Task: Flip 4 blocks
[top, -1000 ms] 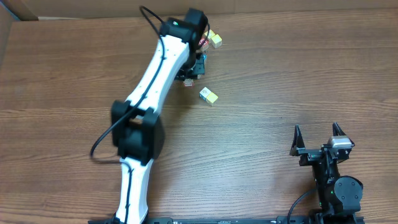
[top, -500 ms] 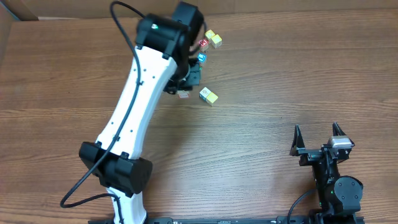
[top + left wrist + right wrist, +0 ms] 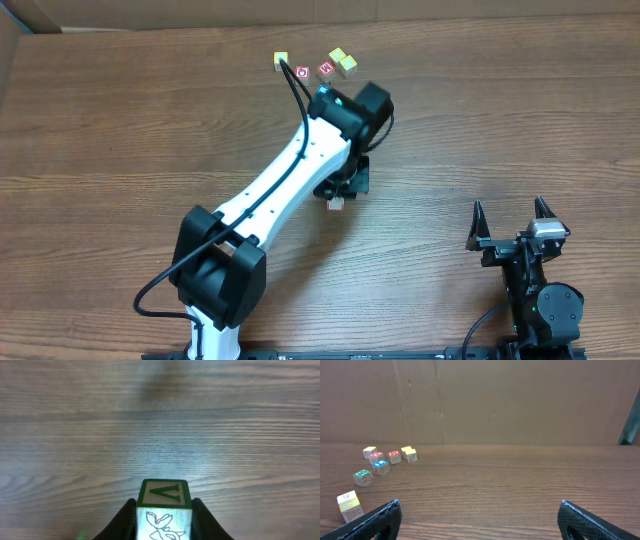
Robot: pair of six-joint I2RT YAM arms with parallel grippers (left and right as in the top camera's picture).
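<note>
Wooden block (image 3: 164, 494) is riding clamped in the left gripper (image 3: 341, 192), now at mid-frame instead of up among the other blocks (image 3: 327, 68), showing a green-bordered letter face above a pale side with a green drawing, while the right gripper (image 3: 509, 214) is idling wide open.

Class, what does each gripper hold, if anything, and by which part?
The left gripper holds a block, clamped by two opposite sides. The right gripper is open and holds nothing.
</note>
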